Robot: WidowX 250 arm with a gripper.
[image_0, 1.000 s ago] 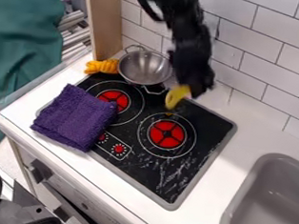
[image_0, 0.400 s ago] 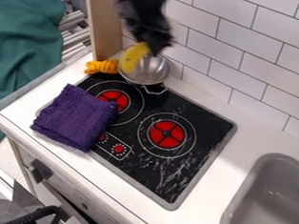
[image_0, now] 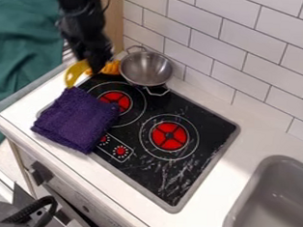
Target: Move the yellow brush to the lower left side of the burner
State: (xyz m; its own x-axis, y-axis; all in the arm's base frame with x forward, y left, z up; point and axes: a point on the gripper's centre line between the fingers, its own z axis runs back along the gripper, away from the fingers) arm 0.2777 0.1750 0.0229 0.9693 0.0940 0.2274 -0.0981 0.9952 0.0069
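The yellow brush [image_0: 75, 75] is at the upper left of the view, held in the black tool [image_0: 87, 63], its yellow part slanting down and to the left. Its lower end appears right by the upper corner of a folded purple cloth [image_0: 76, 119]; whether the two touch, I cannot tell. The arm comes down from the top edge, at the left. Just right of the tool, and partly behind it, is an orange bundle [image_0: 110, 68], with a metal bowl [image_0: 146, 68] beside it at the back of the black stovetop [image_0: 192, 169]. The bowl has two handles. The cloth lies across the stovetop's left edge, partly on the white desk [image_0: 260, 129], and reaches the ring of the left red burner [image_0: 116, 101]. The right red burner [image_0: 169, 136] is nearer the middle, with a red knob [image_0: 120, 151] to its lower left. A grey sink [image_0: 270, 214] is set in the desk at the lower right, and white tiles [image_0: 238, 58] rise behind.
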